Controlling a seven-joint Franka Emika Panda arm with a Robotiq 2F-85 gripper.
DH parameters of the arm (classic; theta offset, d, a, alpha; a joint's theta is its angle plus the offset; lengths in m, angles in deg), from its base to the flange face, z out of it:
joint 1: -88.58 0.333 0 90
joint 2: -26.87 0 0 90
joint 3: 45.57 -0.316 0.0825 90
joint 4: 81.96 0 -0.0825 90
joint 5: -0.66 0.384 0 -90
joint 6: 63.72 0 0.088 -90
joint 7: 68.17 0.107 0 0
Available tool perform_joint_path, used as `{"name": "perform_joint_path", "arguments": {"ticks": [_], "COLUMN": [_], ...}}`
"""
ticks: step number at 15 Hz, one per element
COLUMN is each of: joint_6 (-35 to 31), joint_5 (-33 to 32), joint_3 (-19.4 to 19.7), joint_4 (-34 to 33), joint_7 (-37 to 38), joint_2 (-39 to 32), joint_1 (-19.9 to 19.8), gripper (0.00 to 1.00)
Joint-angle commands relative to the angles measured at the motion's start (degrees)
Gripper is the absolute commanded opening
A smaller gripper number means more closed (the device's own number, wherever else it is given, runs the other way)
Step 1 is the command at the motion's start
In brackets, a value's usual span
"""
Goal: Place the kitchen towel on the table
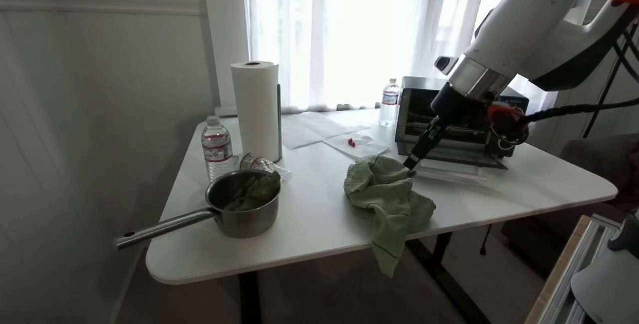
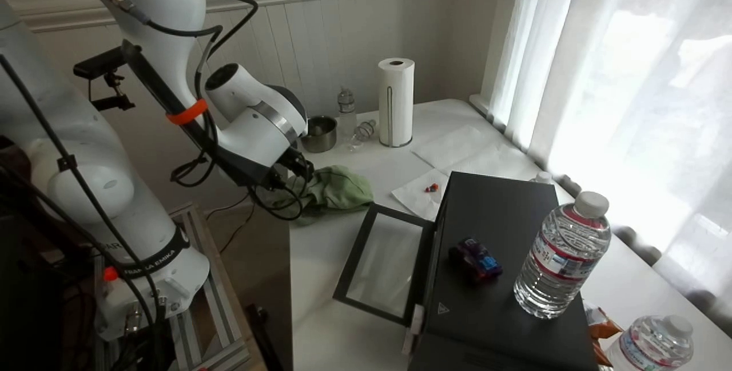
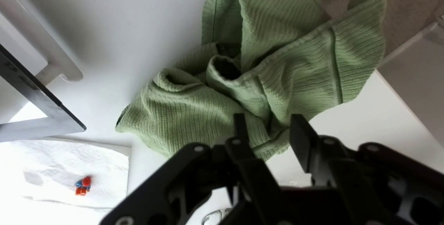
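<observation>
The green kitchen towel (image 1: pixel 382 196) lies crumpled on the white table (image 1: pixel 314 224), with one corner hanging over the front edge. It also shows in an exterior view (image 2: pixel 341 188) and fills the middle of the wrist view (image 3: pixel 187 114). My gripper (image 1: pixel 410 163) points down at the towel's upper right side, close to it; I cannot tell whether the fingertips touch it. In the wrist view my gripper (image 3: pixel 267 117) has its fingers apart, with a gap between them and the towel beyond the tips.
A toaster oven (image 2: pixel 486 211) has its glass door (image 2: pixel 383 265) folded down beside the towel. A metal pot (image 1: pixel 244 219), a paper towel roll (image 1: pixel 255 114) and water bottles (image 1: pixel 217 147) stand at the far end. A small red object (image 1: pixel 351 142) lies on a paper sheet.
</observation>
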Motion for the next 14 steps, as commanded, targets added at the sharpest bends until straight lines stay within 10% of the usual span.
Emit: {"name": "perform_joint_path", "arguments": {"ticks": [1, 2, 8, 14], "joint_6": [0.0, 0.0, 1.56, 5.45], "joint_5": [0.0, 0.0, -3.0, -7.43], "joint_3": [0.0, 0.0, -3.07, -7.77], "joint_4": [0.0, 0.0, -0.05, -0.11], "joint_7": [0.01, 0.02, 9.38, 27.58], "joint_2": [0.0, 0.0, 0.33, 0.76], "joint_1": [0.0, 0.0, 1.03, -1.15], "gripper": [0.39, 0.64, 0.98, 1.0]}}
